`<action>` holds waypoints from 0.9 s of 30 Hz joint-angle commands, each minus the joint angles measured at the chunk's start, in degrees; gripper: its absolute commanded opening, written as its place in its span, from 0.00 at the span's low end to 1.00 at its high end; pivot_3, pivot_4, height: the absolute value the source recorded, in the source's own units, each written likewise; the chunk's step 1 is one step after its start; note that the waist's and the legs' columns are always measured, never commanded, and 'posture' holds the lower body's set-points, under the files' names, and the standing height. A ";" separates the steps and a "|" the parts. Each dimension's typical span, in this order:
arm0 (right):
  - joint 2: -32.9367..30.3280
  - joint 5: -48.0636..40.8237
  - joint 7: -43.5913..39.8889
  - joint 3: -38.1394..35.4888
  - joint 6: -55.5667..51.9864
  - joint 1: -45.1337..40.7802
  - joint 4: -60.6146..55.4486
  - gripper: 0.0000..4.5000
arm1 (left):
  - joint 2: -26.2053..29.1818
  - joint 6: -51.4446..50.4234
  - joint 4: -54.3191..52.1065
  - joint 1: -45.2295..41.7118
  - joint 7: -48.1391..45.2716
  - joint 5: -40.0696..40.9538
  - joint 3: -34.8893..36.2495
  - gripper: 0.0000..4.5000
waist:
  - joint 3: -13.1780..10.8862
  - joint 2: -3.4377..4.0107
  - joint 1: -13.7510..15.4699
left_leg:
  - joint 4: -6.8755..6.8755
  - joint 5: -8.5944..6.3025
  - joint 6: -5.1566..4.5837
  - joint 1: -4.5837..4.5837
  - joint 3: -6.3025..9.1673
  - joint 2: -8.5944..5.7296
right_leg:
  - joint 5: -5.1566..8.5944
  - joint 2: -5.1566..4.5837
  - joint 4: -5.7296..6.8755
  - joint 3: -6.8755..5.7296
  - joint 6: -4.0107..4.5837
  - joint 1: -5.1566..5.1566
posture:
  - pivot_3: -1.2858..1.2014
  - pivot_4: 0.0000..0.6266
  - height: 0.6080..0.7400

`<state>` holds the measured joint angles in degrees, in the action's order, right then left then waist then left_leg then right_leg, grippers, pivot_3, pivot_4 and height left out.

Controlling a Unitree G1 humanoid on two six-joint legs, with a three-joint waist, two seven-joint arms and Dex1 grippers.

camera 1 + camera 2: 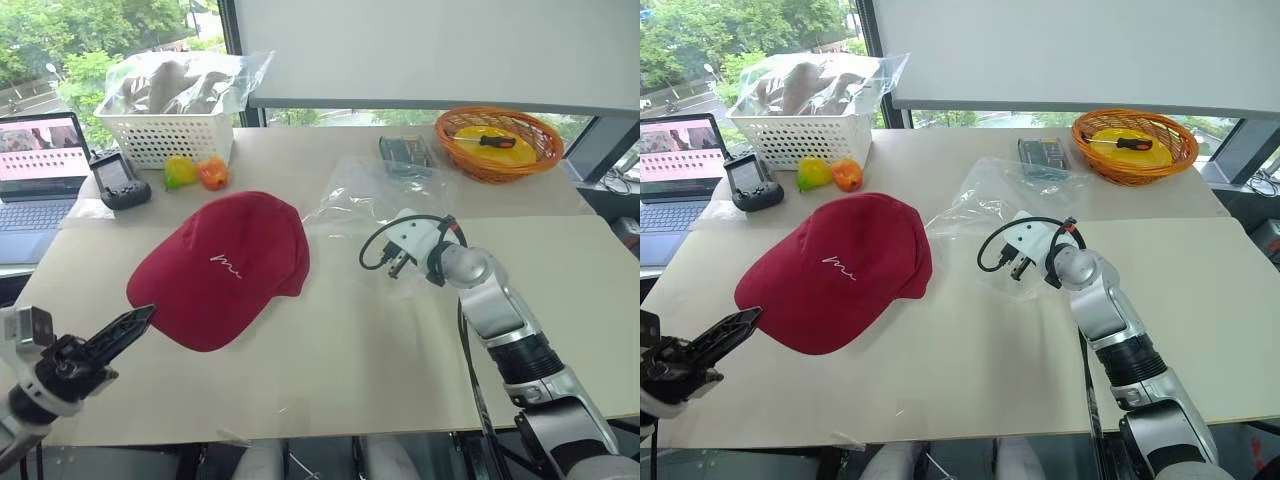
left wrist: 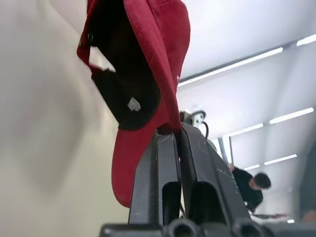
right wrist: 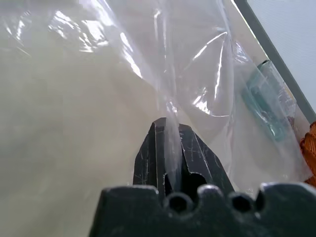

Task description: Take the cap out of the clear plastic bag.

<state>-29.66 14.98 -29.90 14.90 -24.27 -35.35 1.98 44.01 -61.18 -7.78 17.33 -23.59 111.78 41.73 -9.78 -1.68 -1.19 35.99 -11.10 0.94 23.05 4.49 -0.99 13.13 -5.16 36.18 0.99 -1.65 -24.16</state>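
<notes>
Beige surface (image 1: pixel 330 370) by the window carries it all: a white basket (image 1: pixel 165 138) with a bulkier bag at the back left, two small fruits (image 1: pixel 197 172) and a laptop (image 1: pixel 38 170) near it, an orange wicker basket (image 1: pixel 497 142) at the back right. Our right pincer (image 1: pixel 395 265) is clamped shut on a fold of the bag (image 1: pixel 375 195); the wrist view shows film pinched between the fingers, so we read it as the anchor that stops the bag following the cap. The cap (image 1: pixel 225 262) is fully clear of the bag, just left of it, logo up, over the surface. Our left pincer (image 1: pixel 128 325) is closed on the cap's edge; the wrist view shows red fabric hanging from the fingertips, underside towards the camera. Gripping the edge rather than the crown makes sense: thin fabric suits narrow fingers. Extraction looks done; what's left is setting the cap down and letting go.
</notes>
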 commanded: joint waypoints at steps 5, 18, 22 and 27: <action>-0.45 1.03 0.37 -1.08 1.05 -1.59 -1.02 0.00 | -16.81 5.90 2.73 -22.67 19.21 1.22 -3.00 0.00 | -0.02 -0.11 1.01 | 0.09 0.04 0.08 0.00 0.06 -0.06 | -0.08 -0.04 0.03 -0.03 -0.05 0.10 | 0.52 0.24 0.97; -3.90 5.17 -1.15 1.26 8.04 0.01 -2.07 0.00 | -35.80 22.29 11.59 -36.96 40.12 -7.20 -14.00 0.00 | 0.04 -0.27 0.50 | 0.19 0.08 0.14 0.08 0.01 -0.14 | -0.27 -0.05 -0.01 0.10 -0.21 0.09 | 0.52 0.24 0.97; -3.68 5.83 -1.42 1.58 8.57 1.26 -2.94 0.00 | -40.00 25.46 15.65 -39.31 38.15 -14.36 -16.84 0.00 | 0.05 -0.27 0.66 | 0.21 0.08 0.14 0.10 0.00 -0.15 | -0.27 -0.04 -0.03 0.09 -0.22 0.10 | 0.52 0.24 0.97; -2.41 6.36 -1.59 1.79 7.71 1.58 -3.93 0.00 | -43.48 30.72 26.03 -44.81 37.99 -21.95 -15.65 0.00 | 0.06 -0.24 1.35 | 0.36 0.10 0.16 0.05 0.01 -0.19 | -0.31 -0.04 -0.02 0.07 -0.29 0.26 | 0.52 0.24 0.97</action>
<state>-31.99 21.10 -31.46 17.46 -16.86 -33.15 1.21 1.47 -31.89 14.51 -27.53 14.10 92.01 25.75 -9.72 -1.92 0.16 36.39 -11.00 1.10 23.06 4.50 -1.17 12.81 -5.19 36.15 1.06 -1.95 -23.85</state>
